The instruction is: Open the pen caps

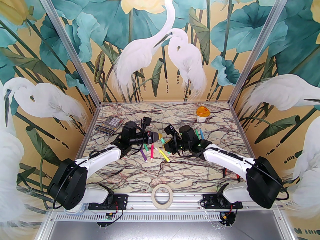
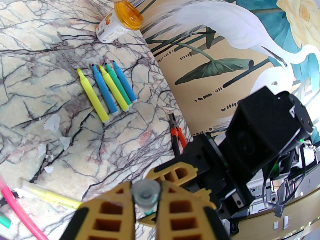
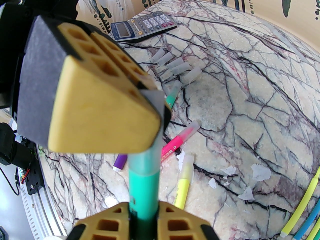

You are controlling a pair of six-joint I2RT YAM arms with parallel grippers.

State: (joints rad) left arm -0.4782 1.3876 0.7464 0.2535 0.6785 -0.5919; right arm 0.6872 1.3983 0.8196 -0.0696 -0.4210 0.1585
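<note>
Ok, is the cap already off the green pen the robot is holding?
No, the clear cap sits on the green pen's end, pinched by the left gripper while the right gripper grips the body.

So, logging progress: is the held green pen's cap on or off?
On: the clear cap sleeves the end of the green pen, left gripper pinching it.

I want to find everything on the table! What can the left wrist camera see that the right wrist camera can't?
Left wrist camera, not the right: the cup with the orange lid and the red pliers. Right wrist camera, not the left: the calculator, the row of loose caps and the purple pen. Both: the marble table, the pink pen, and the green pen with its clear cap on.
</note>
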